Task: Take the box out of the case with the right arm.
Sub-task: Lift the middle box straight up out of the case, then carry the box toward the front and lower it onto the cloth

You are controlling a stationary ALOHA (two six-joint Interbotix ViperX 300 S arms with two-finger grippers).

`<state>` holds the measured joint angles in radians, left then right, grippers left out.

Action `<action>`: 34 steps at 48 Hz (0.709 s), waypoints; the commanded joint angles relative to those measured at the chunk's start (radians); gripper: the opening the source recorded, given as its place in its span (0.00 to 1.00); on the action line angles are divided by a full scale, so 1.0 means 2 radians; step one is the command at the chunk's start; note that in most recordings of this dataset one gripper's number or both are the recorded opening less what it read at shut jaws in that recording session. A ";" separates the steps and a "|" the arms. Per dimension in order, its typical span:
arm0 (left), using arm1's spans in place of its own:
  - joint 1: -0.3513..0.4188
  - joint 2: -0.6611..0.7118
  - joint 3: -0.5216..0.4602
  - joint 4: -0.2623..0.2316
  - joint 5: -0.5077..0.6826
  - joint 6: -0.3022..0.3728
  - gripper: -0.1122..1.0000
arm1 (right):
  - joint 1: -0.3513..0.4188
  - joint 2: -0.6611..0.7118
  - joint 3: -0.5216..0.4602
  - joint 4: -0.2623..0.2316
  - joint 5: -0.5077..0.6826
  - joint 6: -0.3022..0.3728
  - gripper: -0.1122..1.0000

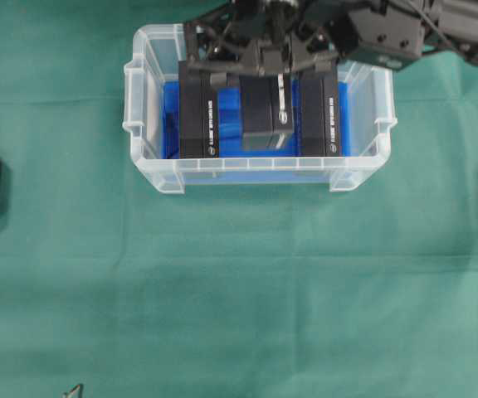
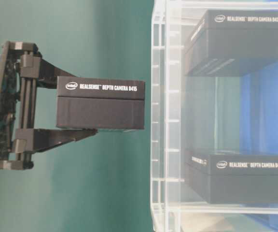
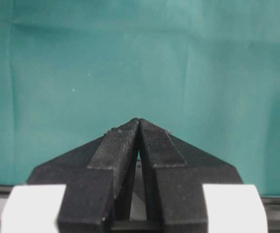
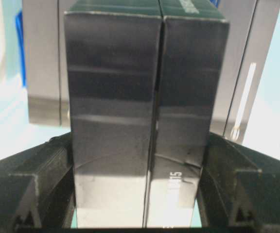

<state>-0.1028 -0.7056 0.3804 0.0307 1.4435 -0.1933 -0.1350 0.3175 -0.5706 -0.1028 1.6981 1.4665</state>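
Observation:
The clear case [image 1: 256, 176] with a blue floor [image 1: 169, 116] stands at the back of the green cloth. My all-black right gripper [image 1: 262, 79] reaches in from the top right and is shut on the middle black box [image 1: 265, 112]. In the table-level view the held box [image 2: 111, 115] sits between the gripper's [image 2: 88, 106] two fingers, clear outside the case wall [image 2: 165, 121]. In the right wrist view the box [image 4: 145, 121] fills the gap between both fingers [image 4: 33, 187]. My left gripper [image 3: 139, 124] is shut on nothing, over bare cloth.
Two more black boxes stay in the case, one on the left [image 1: 199, 116] and one on the right [image 1: 319, 112], flanking the gap under the held box. In the table-level view they show through the wall [image 2: 240, 41] [image 2: 240, 176]. Green cloth [image 1: 239, 290] surrounds the case.

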 commanded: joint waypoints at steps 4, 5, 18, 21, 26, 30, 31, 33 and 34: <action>0.001 0.001 -0.014 0.000 -0.002 0.000 0.10 | 0.031 -0.029 -0.015 -0.002 0.002 0.021 0.69; 0.001 0.001 -0.015 0.000 -0.002 0.000 0.10 | 0.036 -0.029 -0.015 -0.002 0.002 0.026 0.69; 0.001 0.001 -0.015 0.001 -0.002 0.000 0.10 | 0.092 -0.028 -0.015 -0.002 0.011 0.072 0.69; 0.001 0.001 -0.015 0.001 -0.002 0.000 0.10 | 0.104 -0.027 -0.015 -0.003 0.015 0.085 0.69; 0.001 0.001 -0.015 0.001 -0.001 0.000 0.10 | 0.130 -0.028 -0.015 -0.003 0.018 0.107 0.69; 0.001 0.001 -0.015 0.001 -0.002 0.000 0.10 | 0.147 -0.027 -0.015 -0.002 0.017 0.121 0.69; 0.002 0.001 -0.015 0.001 -0.001 0.000 0.10 | 0.151 -0.027 -0.015 -0.001 0.017 0.125 0.69; 0.002 0.001 -0.015 0.001 -0.002 0.000 0.10 | 0.159 -0.027 -0.015 0.000 0.017 0.131 0.69; 0.001 0.001 -0.015 0.001 -0.001 0.000 0.10 | 0.163 -0.026 -0.015 0.001 0.017 0.134 0.69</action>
<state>-0.1028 -0.7041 0.3804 0.0307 1.4450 -0.1933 0.1626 0.3175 -0.5706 -0.1028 1.7273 1.7211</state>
